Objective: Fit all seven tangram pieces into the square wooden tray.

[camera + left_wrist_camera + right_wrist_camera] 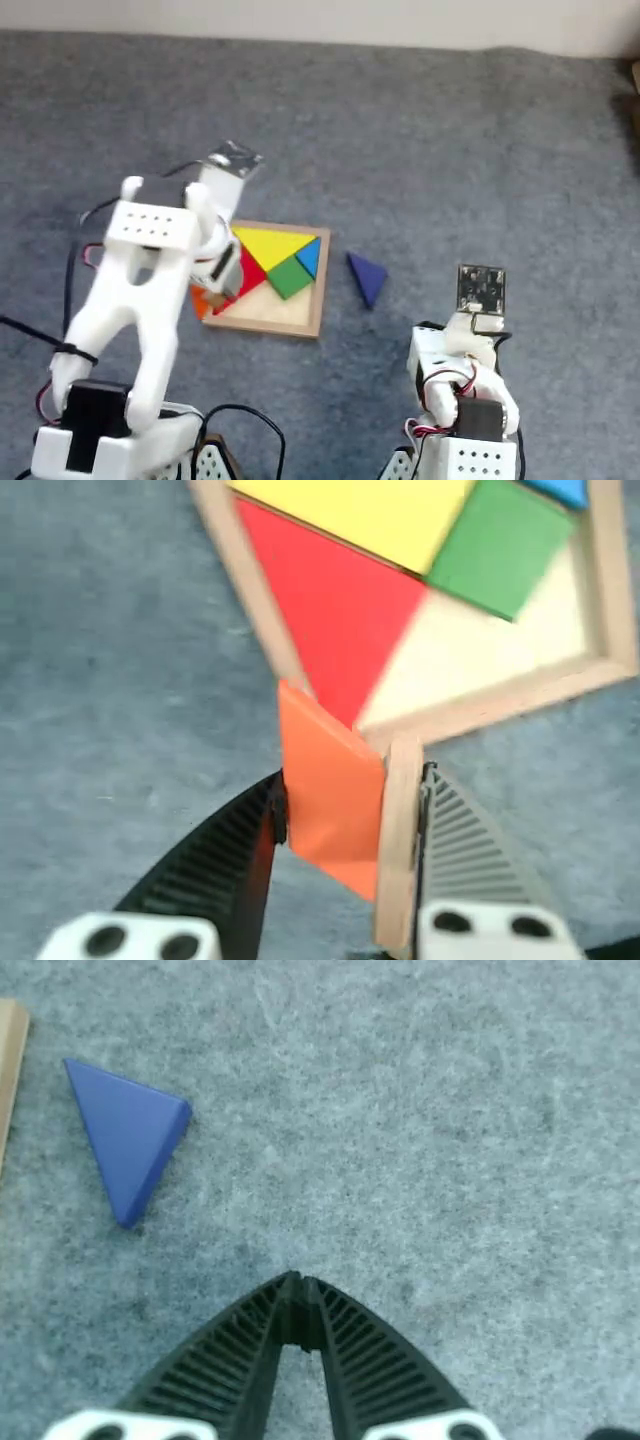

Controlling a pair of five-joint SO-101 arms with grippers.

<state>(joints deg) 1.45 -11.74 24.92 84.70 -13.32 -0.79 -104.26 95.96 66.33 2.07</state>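
High view, blue triangle (368, 276) beside tray (322, 285) edge

— What do the arms look like?
— The left arm (140, 300) and the right arm (465, 400) are both white moulded shells, each with a black motor block (95, 410) low down.
— Any wiring?
— Black cables (240, 415) loop along the near edge, and thin red wires (432, 398) show by the joints.
— And the claws?
— The left claw (350, 790) and the right claw (297, 1282) have black ribbed fingers (235, 1360) on white mounts with dark screw holes (105, 940). A dark square board (481, 288) sits on the right wrist
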